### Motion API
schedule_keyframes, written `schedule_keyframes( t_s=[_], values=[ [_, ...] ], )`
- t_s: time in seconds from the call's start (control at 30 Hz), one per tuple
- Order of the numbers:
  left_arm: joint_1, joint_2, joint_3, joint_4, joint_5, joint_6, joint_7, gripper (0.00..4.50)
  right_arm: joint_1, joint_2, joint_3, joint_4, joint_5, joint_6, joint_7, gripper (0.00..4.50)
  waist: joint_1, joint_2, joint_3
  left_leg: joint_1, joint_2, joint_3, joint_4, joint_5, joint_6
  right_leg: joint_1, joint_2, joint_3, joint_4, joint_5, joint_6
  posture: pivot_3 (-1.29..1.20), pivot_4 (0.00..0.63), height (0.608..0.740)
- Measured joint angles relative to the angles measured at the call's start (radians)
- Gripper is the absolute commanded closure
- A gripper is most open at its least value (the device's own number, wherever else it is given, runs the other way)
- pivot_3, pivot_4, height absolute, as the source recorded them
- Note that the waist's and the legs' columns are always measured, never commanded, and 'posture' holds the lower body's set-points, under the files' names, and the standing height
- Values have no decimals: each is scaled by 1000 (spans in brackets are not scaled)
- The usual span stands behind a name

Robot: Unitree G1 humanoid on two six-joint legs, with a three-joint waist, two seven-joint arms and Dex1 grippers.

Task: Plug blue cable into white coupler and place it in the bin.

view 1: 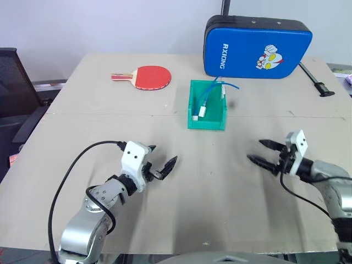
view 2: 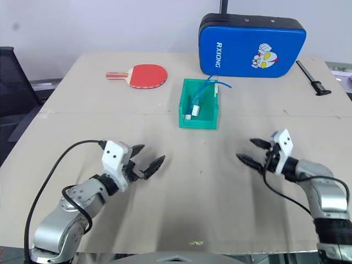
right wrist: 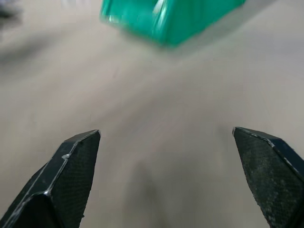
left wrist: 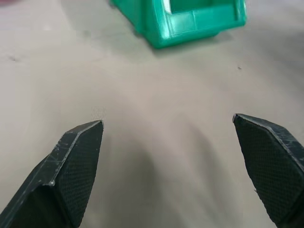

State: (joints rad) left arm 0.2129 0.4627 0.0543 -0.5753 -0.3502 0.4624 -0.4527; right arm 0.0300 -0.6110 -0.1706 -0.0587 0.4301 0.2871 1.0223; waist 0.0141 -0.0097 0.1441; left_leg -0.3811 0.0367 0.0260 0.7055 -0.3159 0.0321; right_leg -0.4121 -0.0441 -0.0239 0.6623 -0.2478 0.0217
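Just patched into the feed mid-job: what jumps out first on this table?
The big blue pad standing at the table's far edge catches the eye first, with the red paddle lying to its left. In the middle sits the green bin, the blue cable and white coupler already inside it. Nearer the camera, the left gripper and right gripper hang open and empty over bare tabletop.

The bin (view 1: 207, 120) sits mid-table (view 1: 165, 209), the blue cable (view 1: 212, 93) and white coupler (view 1: 202, 111) inside it. At its eleven o'clock lies the paddle (view 1: 147, 77); at one o'clock stands the shield (view 1: 257, 47). Grippers flank at seven (view 1: 163, 159) and five (view 1: 263, 152).
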Motion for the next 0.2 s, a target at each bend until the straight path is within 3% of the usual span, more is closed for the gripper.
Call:
schedule_keyframes(
  t_s=[0.2],
  values=[
    [69, 0, -36, 90, 72, -175, -65, 0, 74, 35, -22, 28, -22, -189, 4, 90, -2, -2, 1, 3, 1, 3, 0, 0, 0, -1, 11, 8, 1, 1, 0, 0, 150, 681]
  ],
)
